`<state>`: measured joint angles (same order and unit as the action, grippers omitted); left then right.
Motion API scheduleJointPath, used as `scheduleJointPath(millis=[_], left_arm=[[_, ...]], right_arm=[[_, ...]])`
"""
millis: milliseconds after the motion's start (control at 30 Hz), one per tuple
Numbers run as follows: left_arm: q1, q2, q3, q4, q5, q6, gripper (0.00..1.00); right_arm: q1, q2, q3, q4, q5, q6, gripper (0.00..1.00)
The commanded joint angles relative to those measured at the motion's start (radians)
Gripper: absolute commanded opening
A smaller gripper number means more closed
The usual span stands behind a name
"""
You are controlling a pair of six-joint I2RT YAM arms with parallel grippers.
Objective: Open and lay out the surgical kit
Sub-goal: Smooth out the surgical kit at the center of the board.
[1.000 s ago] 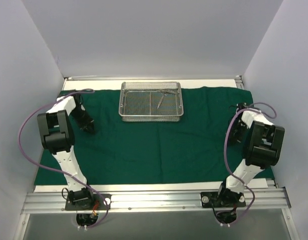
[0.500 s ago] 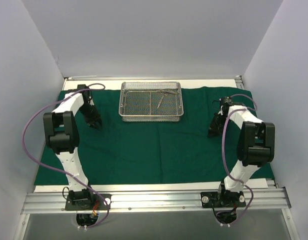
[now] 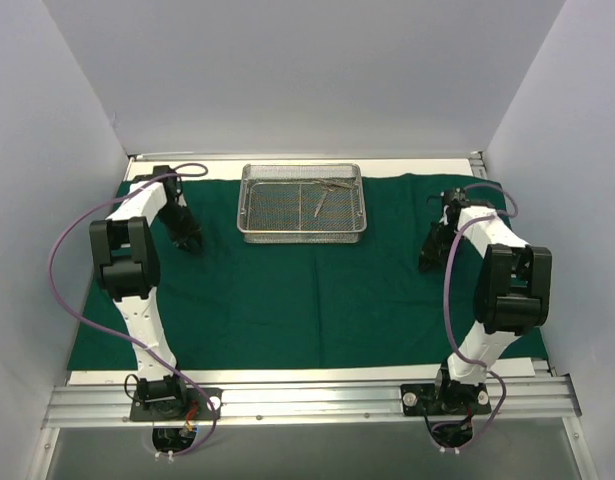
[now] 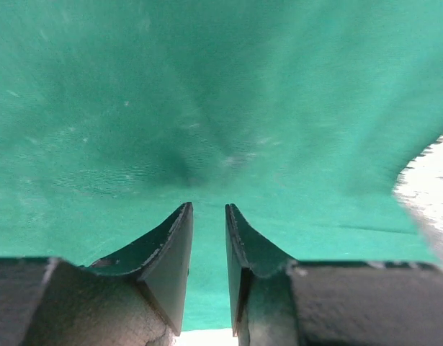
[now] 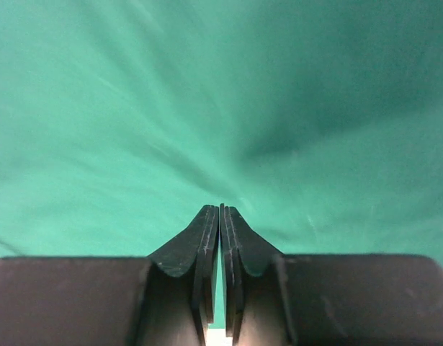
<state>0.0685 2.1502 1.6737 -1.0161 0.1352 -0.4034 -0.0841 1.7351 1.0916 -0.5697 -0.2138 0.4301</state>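
White arms (image 3: 147, 330), black joints (image 3: 122, 260), looping purple cables (image 3: 51, 268).

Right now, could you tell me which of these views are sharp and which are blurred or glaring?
Top external: evenly lit and sharp, tray mesh readable. Left wrist: cloth soft and out of focus, a washed-out white patch at the right edge. Right wrist: cloth smeared in streaks, only the pincers crisp.

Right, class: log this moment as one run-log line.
drape spread open | mesh tray on drape, far centre, instruments inside | left gripper narrowly open, low over drape | right gripper shut, low over drape
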Motion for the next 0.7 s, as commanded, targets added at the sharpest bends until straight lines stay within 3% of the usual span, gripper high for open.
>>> scheduleJointPath(millis=[0, 167, 233, 433, 567, 667], left_arm=[[0.004, -0.095, 0.106, 0.02, 0.02, 0.012, 0.34], [0.002, -0.007, 0.204, 0.01, 0.067, -0.012, 0.34], [0.002, 0.013, 0.207, 0.084, 0.119, -0.014, 0.34], [0.014, 0.183, 0.385, 0.135, 0.218, -0.057, 0.3], [0.016, 0.29, 0.49, 0.151, 0.187, -0.071, 0.28], [0.031, 0.397, 0.612, 0.064, 0.161, -0.066, 0.27]], right_arm=[[0.003, 0.03, 0.201, -0.003, 0.066, -0.047, 0.08], [0.003, 0.257, 0.496, 0.091, 0.031, -0.051, 0.08], [0.0, 0.314, 0.586, 0.125, 0.022, -0.041, 0.04], [-0.02, 0.49, 0.712, 0.238, 0.046, -0.011, 0.0], [-0.055, 0.579, 0.772, 0.24, 0.125, 0.028, 0.0], [-0.1, 0.644, 0.826, 0.183, 0.152, 0.048, 0.0]])
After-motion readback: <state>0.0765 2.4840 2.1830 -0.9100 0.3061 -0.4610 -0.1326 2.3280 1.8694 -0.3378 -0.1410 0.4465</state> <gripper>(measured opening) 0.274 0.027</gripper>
